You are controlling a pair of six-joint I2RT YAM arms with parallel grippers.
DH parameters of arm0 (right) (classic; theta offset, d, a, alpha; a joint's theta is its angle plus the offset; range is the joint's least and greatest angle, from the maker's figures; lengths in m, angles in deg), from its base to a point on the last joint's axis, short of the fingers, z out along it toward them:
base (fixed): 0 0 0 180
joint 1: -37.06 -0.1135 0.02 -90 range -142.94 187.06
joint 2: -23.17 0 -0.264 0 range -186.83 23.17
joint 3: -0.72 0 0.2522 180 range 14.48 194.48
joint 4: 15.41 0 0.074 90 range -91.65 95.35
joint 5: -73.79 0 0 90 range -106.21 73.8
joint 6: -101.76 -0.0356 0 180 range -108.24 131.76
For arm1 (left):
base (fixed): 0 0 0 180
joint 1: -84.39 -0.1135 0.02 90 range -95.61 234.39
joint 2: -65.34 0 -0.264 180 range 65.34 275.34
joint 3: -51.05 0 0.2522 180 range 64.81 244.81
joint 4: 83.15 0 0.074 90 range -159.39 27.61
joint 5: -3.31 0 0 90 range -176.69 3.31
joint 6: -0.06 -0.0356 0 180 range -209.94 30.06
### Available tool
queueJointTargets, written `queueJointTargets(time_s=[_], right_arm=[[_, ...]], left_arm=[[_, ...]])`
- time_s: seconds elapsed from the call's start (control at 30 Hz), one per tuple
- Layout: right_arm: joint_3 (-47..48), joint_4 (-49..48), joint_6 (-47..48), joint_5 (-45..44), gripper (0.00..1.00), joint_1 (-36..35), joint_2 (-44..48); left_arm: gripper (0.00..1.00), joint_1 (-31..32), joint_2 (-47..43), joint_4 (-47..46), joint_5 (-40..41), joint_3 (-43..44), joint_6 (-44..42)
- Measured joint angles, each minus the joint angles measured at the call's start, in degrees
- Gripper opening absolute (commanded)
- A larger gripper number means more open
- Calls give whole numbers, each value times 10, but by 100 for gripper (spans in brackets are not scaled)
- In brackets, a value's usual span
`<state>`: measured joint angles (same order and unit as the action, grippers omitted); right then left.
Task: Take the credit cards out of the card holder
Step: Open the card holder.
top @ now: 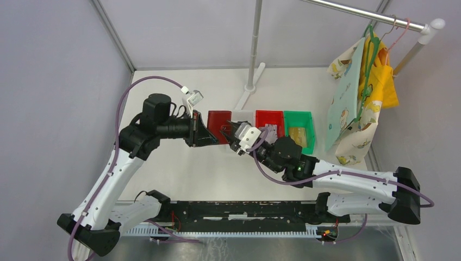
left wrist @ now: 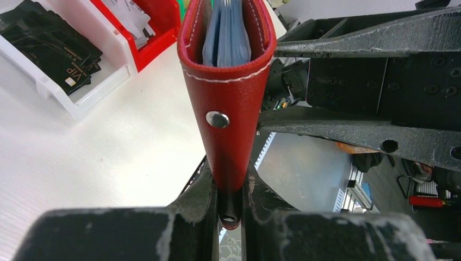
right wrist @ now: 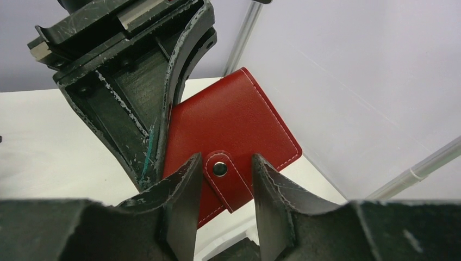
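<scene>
Table (top: 179,163): left pincer (left wrist: 230,187) grips card holder (left wrist: 228,92); right pincer (right wrist: 224,164) ajar, perhaps touching.

Both arms pointed at the middle of the table (top: 179,174). The left gripper (top: 213,138) held the red card holder (top: 218,122) by its near edge. The right gripper (top: 231,132) was just beside it. A red bin (top: 270,116) and a green bin (top: 298,116) sat nearer the right edge.

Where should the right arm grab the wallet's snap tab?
Pinch the snap tab across its narrow width beside the stud, coming square onto the flat face of the card holder: the strip lies between the jaws of the right gripper.
</scene>
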<state>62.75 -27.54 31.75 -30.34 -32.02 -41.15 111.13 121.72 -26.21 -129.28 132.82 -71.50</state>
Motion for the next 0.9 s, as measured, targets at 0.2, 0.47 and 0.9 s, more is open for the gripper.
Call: queueJointTargets(time_s=[0.2, 0.47, 0.9], right_arm=[[-4, -12, 32, -52, 32, -27, -2], [-14, -58, 86, -115, 7, -63, -15], [-15, -130, 119, -167, 0, -79, -42]], left_arm=[[2, 0, 1, 0, 0, 6, 3], [2, -1, 1, -2, 0, 10, 4], [2, -4, 2, -8, 0, 16, 10]])
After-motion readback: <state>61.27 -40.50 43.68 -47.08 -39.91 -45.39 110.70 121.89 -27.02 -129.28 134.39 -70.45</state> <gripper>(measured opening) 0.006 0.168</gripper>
